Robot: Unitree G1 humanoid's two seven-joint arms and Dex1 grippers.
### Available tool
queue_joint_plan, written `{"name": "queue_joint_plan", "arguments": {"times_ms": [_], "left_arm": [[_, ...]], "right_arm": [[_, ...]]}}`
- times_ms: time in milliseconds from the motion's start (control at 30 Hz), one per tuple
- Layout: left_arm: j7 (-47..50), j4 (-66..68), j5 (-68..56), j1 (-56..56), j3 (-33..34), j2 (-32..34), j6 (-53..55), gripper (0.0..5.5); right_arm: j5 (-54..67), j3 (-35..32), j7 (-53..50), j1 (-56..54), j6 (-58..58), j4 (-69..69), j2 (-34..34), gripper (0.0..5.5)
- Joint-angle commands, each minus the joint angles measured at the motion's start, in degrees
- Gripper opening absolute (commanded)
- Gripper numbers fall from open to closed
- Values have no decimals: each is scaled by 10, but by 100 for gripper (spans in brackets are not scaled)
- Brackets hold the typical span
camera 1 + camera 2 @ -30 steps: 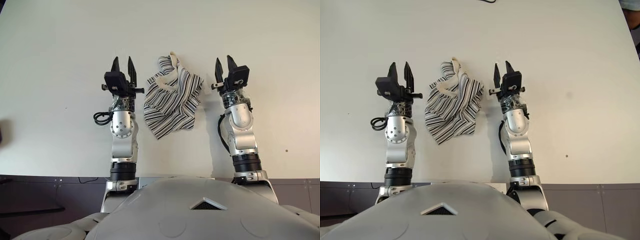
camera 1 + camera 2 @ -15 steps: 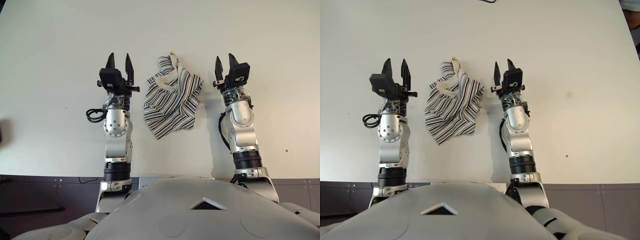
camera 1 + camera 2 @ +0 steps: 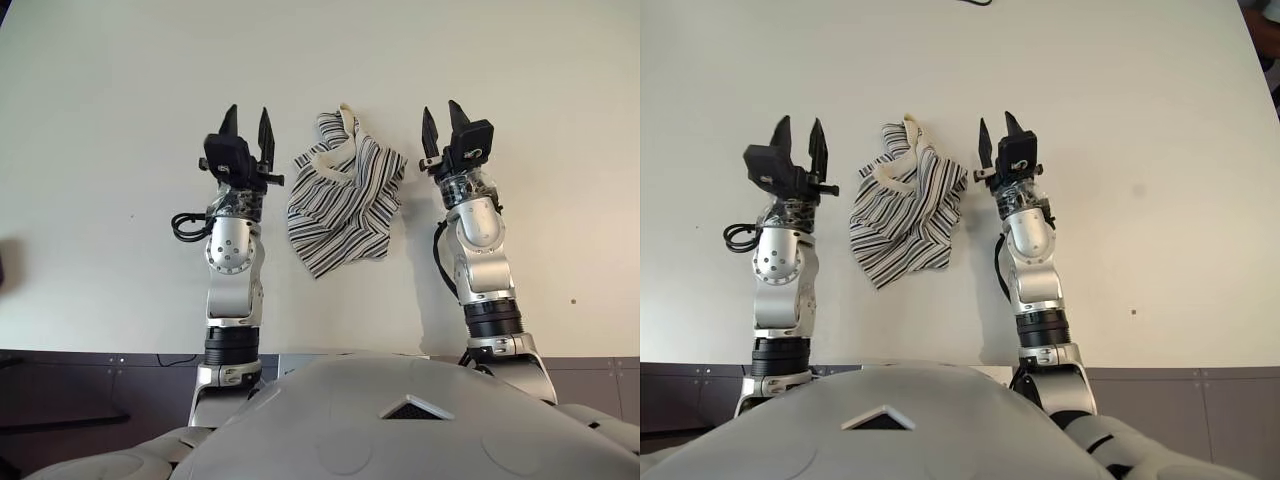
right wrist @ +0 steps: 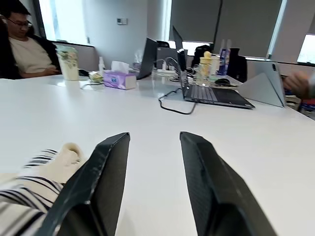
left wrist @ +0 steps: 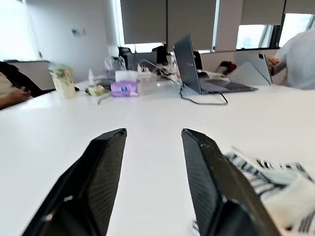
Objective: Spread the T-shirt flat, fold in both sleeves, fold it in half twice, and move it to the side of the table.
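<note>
On the desk, left eye view: T-shirt (image 3: 345,195), striped with a cream collar, lies crumpled in a heap at mid-frame on the white desk (image 3: 120,80).
Left gripper (image 3: 248,128): just left of the heap in the frame, apart from the cloth. Fingers are spread and hold nothing, tips toward the top of the frame.
Right gripper (image 3: 440,122): just right of the heap, near its upper right edge, not touching. Fingers are likewise parted and empty.
Right eye view: same layout, heap between the two arms, collar toward the top of the frame.
Left wrist view: two dark fingers (image 5: 98,172) stand apart over the desk top. Striped cloth sits at lower right beside one finger; contact cannot be told. Laptop (image 5: 189,61) and tissue box (image 5: 125,88) stand far off, upper centre.
Right wrist view: fingers parted, cloth and cream collar at lower left.
Step in hand: the first, by my reading. Spreading flat is not yet begun and nothing is folded.
Next move calls for: each gripper to close on the heap's edge on its own side, pinch a single layer and draw outward. Hem and sleeves cannot be told apart in the bunching.
</note>
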Motion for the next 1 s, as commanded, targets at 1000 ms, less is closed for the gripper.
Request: {"name": "queue_joint_plan", "arguments": {"times_ms": [1000], "left_arm": [[-242, -364, -279, 77, -97, 169, 498, 206]], "right_arm": [[-103, 141, 451, -242, -331, 202, -349, 186]]}}
